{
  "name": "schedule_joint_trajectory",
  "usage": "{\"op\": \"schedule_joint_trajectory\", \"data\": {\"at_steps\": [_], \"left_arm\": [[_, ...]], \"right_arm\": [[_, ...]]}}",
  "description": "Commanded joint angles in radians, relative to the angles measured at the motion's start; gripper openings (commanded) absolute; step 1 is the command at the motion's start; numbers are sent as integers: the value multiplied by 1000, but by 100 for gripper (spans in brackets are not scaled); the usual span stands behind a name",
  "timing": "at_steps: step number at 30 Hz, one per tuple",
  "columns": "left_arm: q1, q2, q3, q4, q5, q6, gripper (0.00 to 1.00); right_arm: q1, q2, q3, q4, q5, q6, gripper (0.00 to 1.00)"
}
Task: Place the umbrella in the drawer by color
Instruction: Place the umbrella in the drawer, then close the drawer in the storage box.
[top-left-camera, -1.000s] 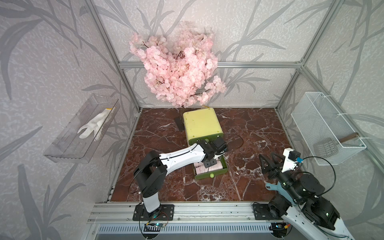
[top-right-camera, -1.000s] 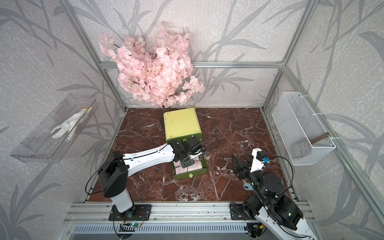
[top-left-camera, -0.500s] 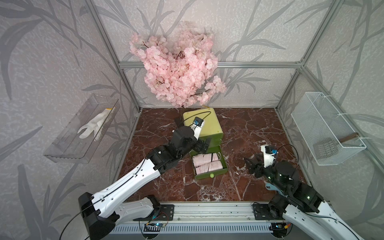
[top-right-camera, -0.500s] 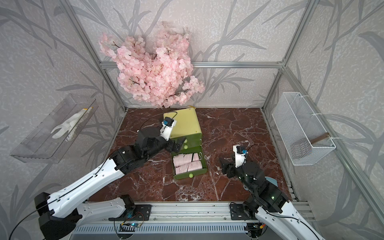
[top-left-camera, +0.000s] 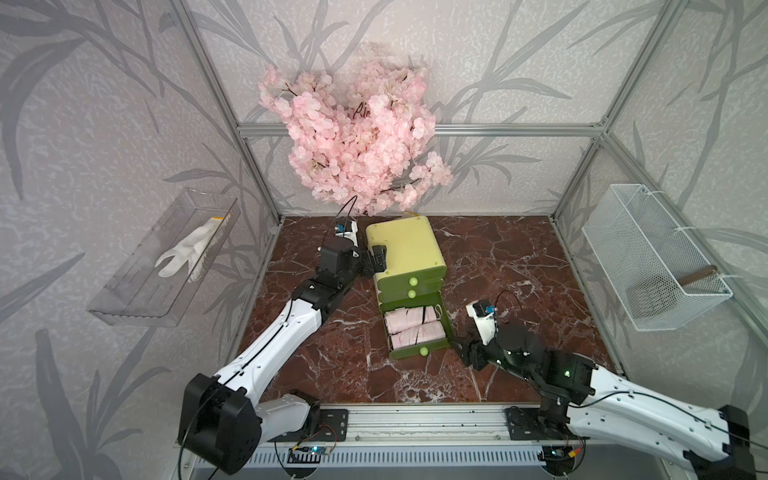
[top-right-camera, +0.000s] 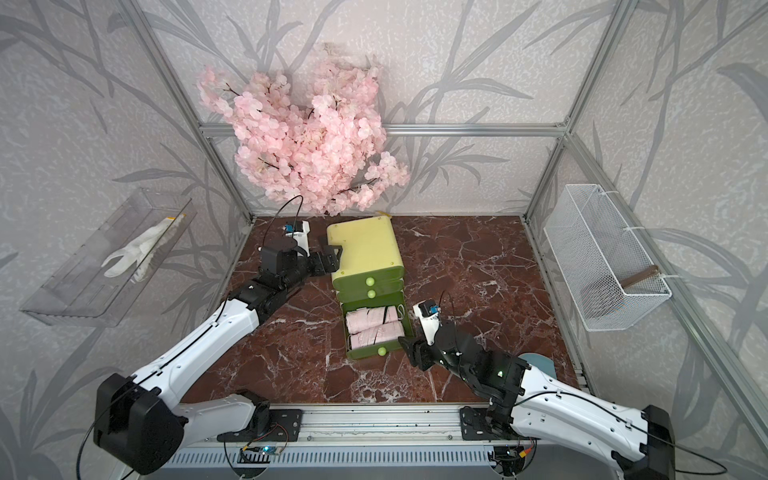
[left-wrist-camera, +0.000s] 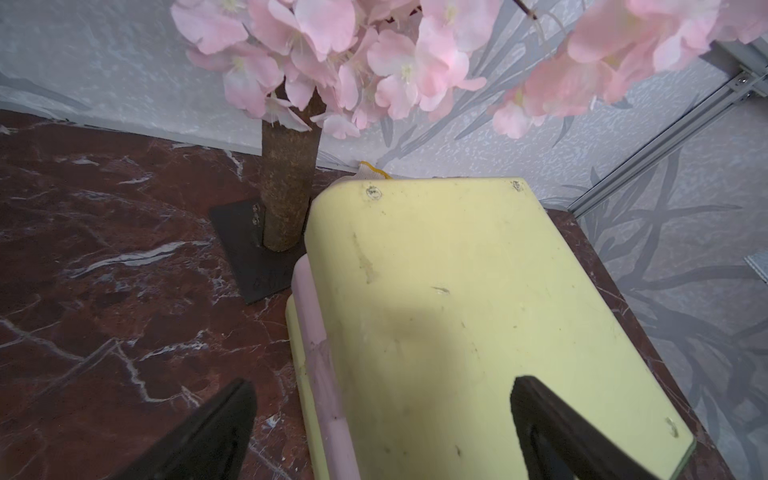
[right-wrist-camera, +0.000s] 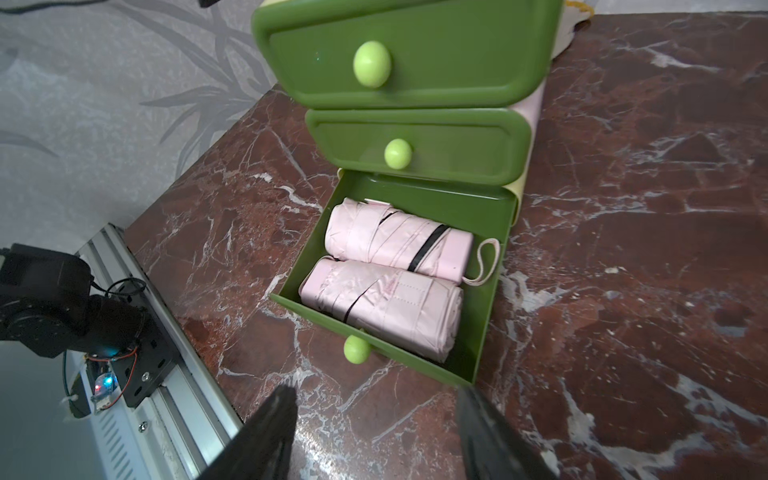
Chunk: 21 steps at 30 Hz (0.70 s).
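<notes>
- Red marble tabletop (top-left-camera: 519, 266): fills the ctr & lower half in both top views.
- Pink blossom tree (top-left-camera: 357, 137): upper ctr, trunk on a dark base plate just beside the cabinet's back corner.
- Left arm (top-left-camera: 274, 345): runs from lower left up to mid-frame. The left gripper (left-wrist-camera: 382, 384) is spread wide and holds nothing. In the wrist view one finger sits over the cabinet top, the other over marble.
- Right arm (top-left-camera: 615, 399): comes in from lower right. The right gripper (right-wrist-camera: 376, 390) is partly apart w/ nothing between the fingers, near the pulled-out drawer's front corner. Can't tell if it touches.
- Yellow-green drawer cabinet (top-left-camera: 405, 249): ctr frame, top two drawers closed.
- White wire basket (top-left-camera: 652, 257): on the wall, right edge of frame.
- Clear tray (top-left-camera: 137, 286): on the wall at left, w/ a white glove (top-left-camera: 187, 253) in it.
- Bottom drawer (right-wrist-camera: 486, 316): pulled out, open.
- Two pink folded umbrellas (right-wrist-camera: 395, 245): side by side inside the bottom drawer, touching. One's strap loop lies inside by the side wall.
- Light green knobs (right-wrist-camera: 372, 64): one per drawer front.
</notes>
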<state>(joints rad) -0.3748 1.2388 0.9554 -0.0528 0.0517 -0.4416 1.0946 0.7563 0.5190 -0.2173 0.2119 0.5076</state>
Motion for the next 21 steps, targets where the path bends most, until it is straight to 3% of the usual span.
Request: {"op": "schedule_joint_trajectory", "data": {"at_steps": [1,7,21], "left_arm": [[17,28,-12,123,83,-49,100],[47,73,-21,171,120,-64,100],[57,48,-71,173,103,-16,100]], "right_arm": [[84,85,-52,150,133,118,61],[211,329,-84,347,231,287,55],[215,645,-136,673,356,427,49]]}}
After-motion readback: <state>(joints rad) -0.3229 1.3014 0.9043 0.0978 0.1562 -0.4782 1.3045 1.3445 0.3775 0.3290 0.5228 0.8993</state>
